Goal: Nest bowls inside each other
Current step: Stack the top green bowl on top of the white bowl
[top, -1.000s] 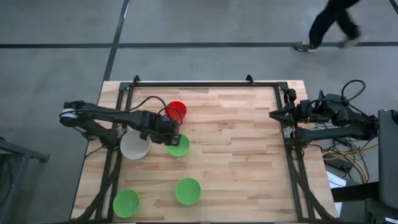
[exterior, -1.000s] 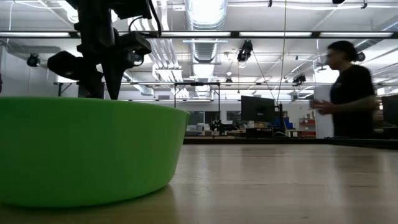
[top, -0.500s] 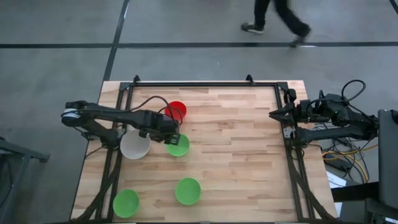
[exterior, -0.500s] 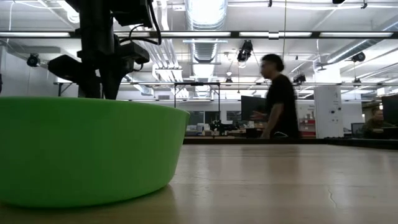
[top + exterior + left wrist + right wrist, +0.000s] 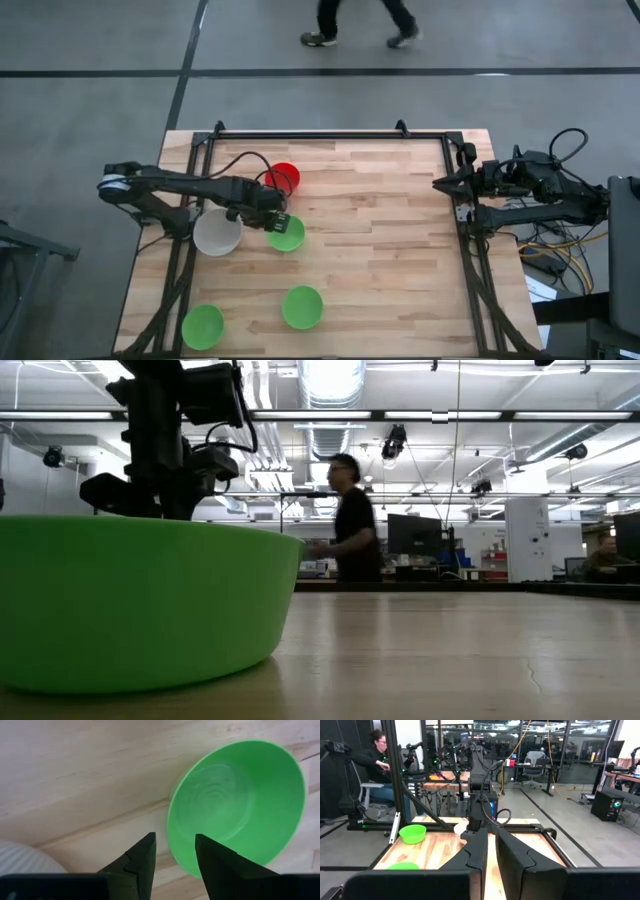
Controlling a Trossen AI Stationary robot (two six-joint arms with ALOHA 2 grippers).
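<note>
My left gripper (image 5: pixel 277 220) (image 5: pixel 175 836) hangs open, pointing steeply down, just over the left rim of a green bowl (image 5: pixel 288 235) (image 5: pixel 235 805) that rests on its base on the wooden table. Its two fingertips stand on either side of that rim, above it. A white bowl (image 5: pixel 218 232) (image 5: pixel 20 859) sits just left of the gripper and a red bowl (image 5: pixel 284 179) just beyond it. Two more green bowls (image 5: pixel 302 307) (image 5: pixel 203 326) stand near the front edge; one (image 5: pixel 130 600) fills the low view and hides the fingers there. My right gripper (image 5: pixel 440 183) (image 5: pixel 491 851) waits shut at the right edge.
A black frame (image 5: pixel 320 134) runs along the table's far, left and right sides. Bare wood (image 5: pixel 380 230) lies between the bowls and the right arm. A person walks on the floor beyond the far edge (image 5: pixel 360 20), and another sits in the room (image 5: pixel 377 757).
My left gripper has sunk toward the green bowl's left rim and shifted a little toward the table's left edge, still open. The bowls have kept their places. The person beyond the table has walked from right to left.
</note>
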